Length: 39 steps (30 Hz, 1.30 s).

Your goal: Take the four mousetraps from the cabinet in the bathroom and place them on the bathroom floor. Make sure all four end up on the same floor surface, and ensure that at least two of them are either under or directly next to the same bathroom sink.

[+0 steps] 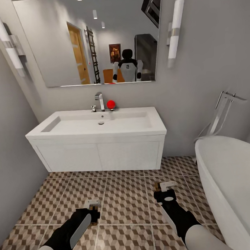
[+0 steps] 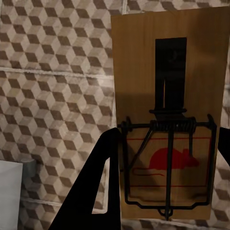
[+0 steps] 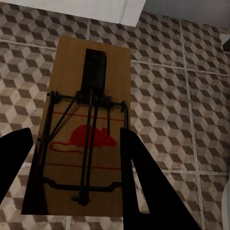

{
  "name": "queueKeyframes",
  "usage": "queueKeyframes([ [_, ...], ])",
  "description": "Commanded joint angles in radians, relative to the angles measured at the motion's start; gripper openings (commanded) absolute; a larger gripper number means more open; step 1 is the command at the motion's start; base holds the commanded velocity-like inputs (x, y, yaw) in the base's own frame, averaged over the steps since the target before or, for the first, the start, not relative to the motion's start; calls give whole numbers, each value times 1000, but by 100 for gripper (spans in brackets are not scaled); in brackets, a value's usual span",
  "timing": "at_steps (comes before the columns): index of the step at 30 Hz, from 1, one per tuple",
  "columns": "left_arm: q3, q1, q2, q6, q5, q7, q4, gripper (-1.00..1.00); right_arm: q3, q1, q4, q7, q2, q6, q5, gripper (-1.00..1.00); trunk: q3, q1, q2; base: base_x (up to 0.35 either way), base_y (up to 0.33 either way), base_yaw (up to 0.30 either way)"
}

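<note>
My left gripper (image 1: pixel 94 211) is shut on a mousetrap (image 2: pixel 167 120), a brown wooden board with black wire and a red mouse print, held flat between the black fingers (image 2: pixel 93 191) above the bathroom floor (image 1: pixel 126 199). My right gripper (image 1: pixel 164 191) is shut on a second mousetrap (image 3: pixel 86 120), also over the cube-patterned tiles. Both hover in front of the sink (image 1: pixel 99 125), a wide white basin with a chrome tap (image 1: pixel 100 101) on a white vanity (image 1: pixel 99 154). The cabinet is in view.
A white bathtub (image 1: pixel 233 180) with a chrome floor tap (image 1: pixel 223 112) fills the right side. A grey wall (image 1: pixel 11 155) closes the left. A red ball (image 1: pixel 111 104) sits by the tap. The mirror (image 1: pixel 96 37) above reflects the robot.
</note>
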Motion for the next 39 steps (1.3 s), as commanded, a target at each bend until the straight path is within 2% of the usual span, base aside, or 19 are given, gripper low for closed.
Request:
queueKeyframes([
  [1,-13,-1,-2,2,8,12,-1,-100,5,0,-1,-5,0,10,6,-100,-1,0,-1,0,0,0],
  [4,-23,-1,-9,2,8,13,0,-100,6,0,-2,-4,1,8,6,-100,-1,0,-1,0,0,0],
  [15,-23,-1,-10,1,8,12,-3,-100,6,0,-2,-4,1,7,6,-100,-1,0,-1,0,0,0],
  [19,-24,-1,-11,-3,7,12,-5,-100,7,0,-2,-3,1,3,6,-100,-14,15,-29,0,0,0],
  [21,-26,-1,-11,-33,3,12,-14,-100,7,0,-2,-3,2,-21,6,-100,-20,23,-43,0,0,0],
  [25,-27,-1,-7,-148,-11,8,-53,-100,8,0,-2,-5,4,-77,6,-100,-32,38,-71,0,0,0],
  [27,-29,-1,-6,-171,-16,7,-76,-100,8,0,-1,-5,4,-87,6,-100,-39,46,-85,0,0,0],
  [29,-61,-1,-5,-185,-26,8,-129,-100,8,0,-1,-5,4,-94,6,-100,-45,54,-99,0,0,0],
  [32,-115,-1,4,-172,-35,11,-163,-100,8,0,0,-4,6,-97,6,-100,-45,54,-99,0,0,0],
  [35,-123,-2,7,-127,-39,11,-160,-100,7,0,-7,-5,8,-96,7,-100,-45,54,-99,0,0,0],
  [37,-102,-4,6,-55,-40,11,-168,-100,8,-1,-50,-8,11,-88,7,-100,-45,54,-99,0,0,0],
  [39,-32,-31,-1,79,-42,10,-213,-100,9,-1,-163,-11,24,-32,13,-100,-45,54,-99,0,0,0],
])
